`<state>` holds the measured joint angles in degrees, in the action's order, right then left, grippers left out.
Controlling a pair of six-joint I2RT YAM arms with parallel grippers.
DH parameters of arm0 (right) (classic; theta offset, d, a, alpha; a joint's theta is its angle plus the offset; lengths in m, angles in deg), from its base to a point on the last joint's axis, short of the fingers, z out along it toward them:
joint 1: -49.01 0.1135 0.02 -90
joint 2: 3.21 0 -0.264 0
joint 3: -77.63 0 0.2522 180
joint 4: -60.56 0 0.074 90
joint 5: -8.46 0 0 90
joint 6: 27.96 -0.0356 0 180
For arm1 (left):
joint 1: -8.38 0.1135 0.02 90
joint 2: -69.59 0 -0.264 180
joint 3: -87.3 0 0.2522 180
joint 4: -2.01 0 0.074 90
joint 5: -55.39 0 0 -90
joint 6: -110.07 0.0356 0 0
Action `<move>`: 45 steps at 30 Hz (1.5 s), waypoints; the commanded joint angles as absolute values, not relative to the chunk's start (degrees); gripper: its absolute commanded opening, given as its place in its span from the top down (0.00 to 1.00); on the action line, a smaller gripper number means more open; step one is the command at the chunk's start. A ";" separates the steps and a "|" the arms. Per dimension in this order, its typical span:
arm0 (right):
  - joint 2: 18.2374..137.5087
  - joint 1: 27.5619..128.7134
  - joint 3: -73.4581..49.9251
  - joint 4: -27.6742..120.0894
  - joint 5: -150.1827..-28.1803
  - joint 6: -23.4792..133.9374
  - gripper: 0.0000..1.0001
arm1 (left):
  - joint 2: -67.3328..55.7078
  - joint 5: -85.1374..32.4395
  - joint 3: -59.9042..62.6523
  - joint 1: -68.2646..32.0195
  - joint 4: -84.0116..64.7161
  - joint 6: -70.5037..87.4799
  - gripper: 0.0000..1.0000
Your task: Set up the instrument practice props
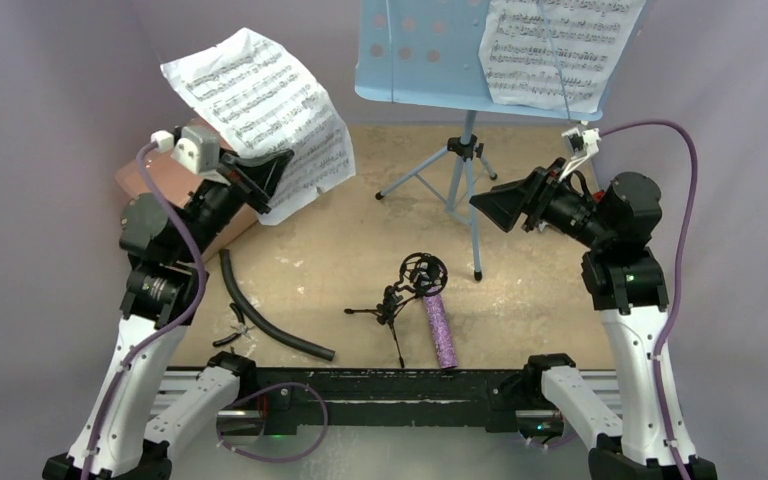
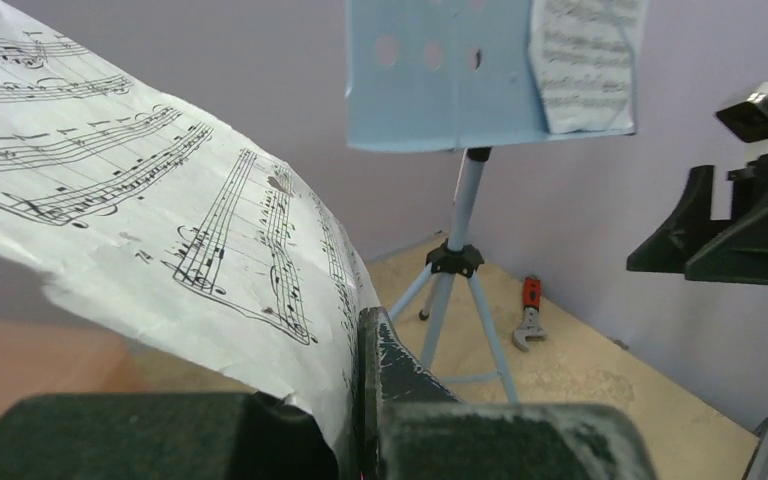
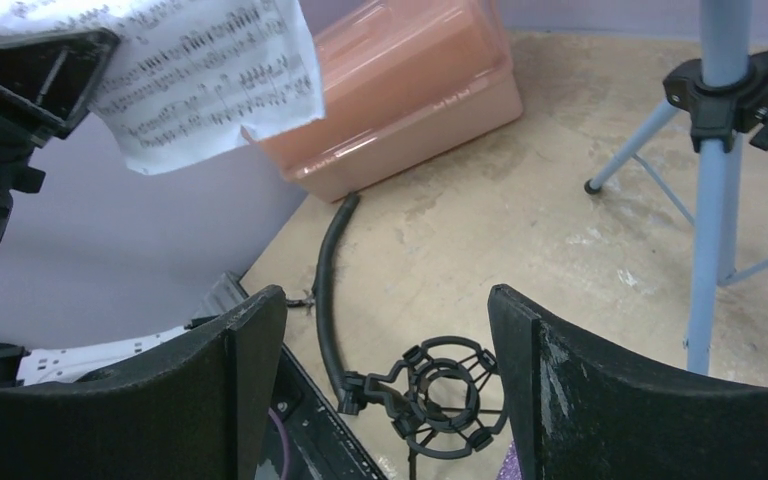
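My left gripper (image 1: 276, 168) is shut on the edge of a white sheet-music page (image 1: 260, 105), held up in the air over the table's left side; in the left wrist view the page (image 2: 160, 220) is pinched between the fingers (image 2: 400, 370). The light blue music stand (image 1: 430, 55) stands on its tripod at the back, with another page (image 1: 560, 50) on its right half. My right gripper (image 1: 492, 212) hangs open and empty right of the tripod. The black mic stand (image 1: 415, 285) stands near the front, its ring mount (image 3: 447, 395) below the open jaws. Beside it lies the purple microphone (image 1: 441, 330).
A pink plastic box (image 1: 150, 185) sits at the back left under the left arm. A black curved hose (image 1: 270, 325) lies front left. A red-handled wrench (image 2: 530, 315) lies right of the tripod under the right arm.
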<state>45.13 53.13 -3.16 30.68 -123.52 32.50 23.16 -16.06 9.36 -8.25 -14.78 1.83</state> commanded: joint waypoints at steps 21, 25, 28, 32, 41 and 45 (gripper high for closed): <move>45.80 53.32 -7.53 38.11 -132.44 30.51 0.19 | 20.99 13.70 4.92 -8.37 6.06 -3.04 1.00; 45.84 53.31 -7.53 39.43 -133.83 29.23 0.19 | 19.25 12.83 6.43 -8.41 10.96 -10.52 1.00; 46.07 53.36 -7.59 40.59 -135.04 28.35 0.19 | 18.36 11.86 8.34 -8.45 15.64 -16.46 1.00; 46.57 53.31 -8.09 42.03 -136.25 27.35 0.19 | 16.95 9.80 9.41 -8.67 16.99 -22.78 1.00; 46.96 53.56 -7.49 43.77 -137.30 26.88 0.19 | 14.41 7.34 10.97 -10.91 19.66 -33.10 1.00; 47.58 54.20 -7.29 46.55 -137.46 25.34 0.19 | 13.55 7.28 10.95 -11.50 19.63 -36.42 1.00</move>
